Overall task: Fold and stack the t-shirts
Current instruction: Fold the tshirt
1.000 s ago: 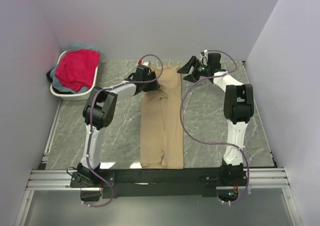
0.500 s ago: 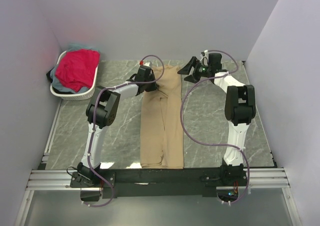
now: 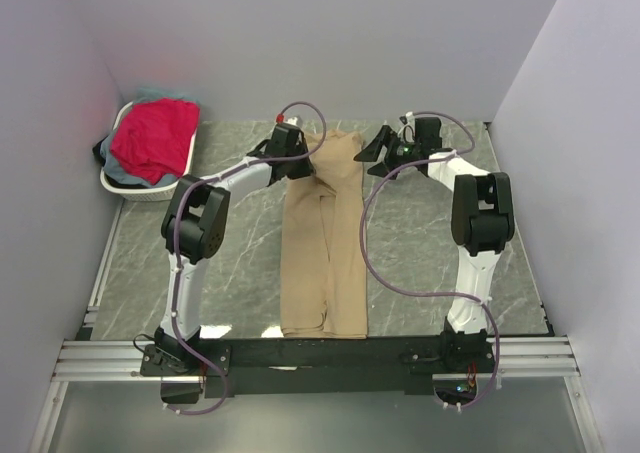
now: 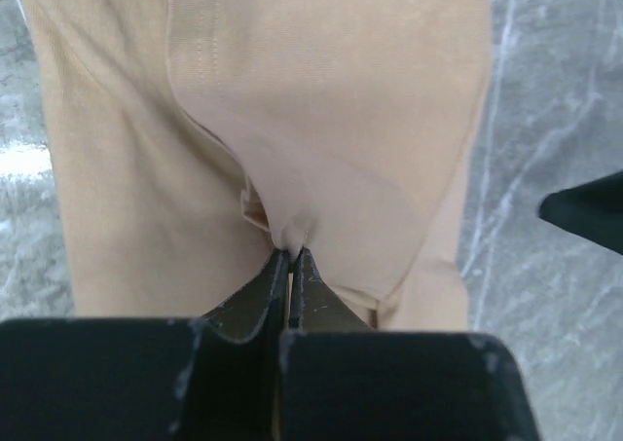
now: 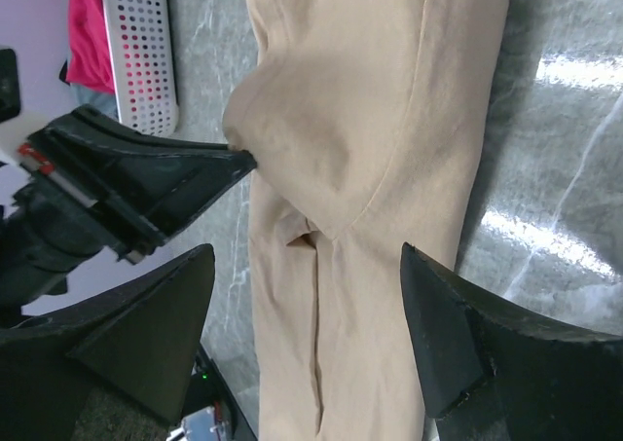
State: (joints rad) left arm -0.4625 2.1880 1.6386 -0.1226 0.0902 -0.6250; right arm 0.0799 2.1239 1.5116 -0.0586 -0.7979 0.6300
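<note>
Tan t-shirt point(image 3: 322, 243), folded into a long narrow strip, lies down the middle of the marble-patterned table point(image 3: 430, 253), from the near edge to the far end. The left arm, elbow bent over the table's left half, reaches to the strip's far end, where the left gripper point(image 4: 292, 258) is pinched tight on a small fold of cloth. The right arm stretches up the right side, wrist turned leftwards, the right gripper point(image 5: 307, 256) spread wide and holding nothing, by the shirt's far right edge. The left wrist camera shows fabric puckered at the fingertips; the right wrist camera shows that pucker raised in a peak. Overhead, the white basket point(image 3: 150, 188) sits whole at far left, heaped with a red-pink t-shirt point(image 3: 152, 138).
</note>
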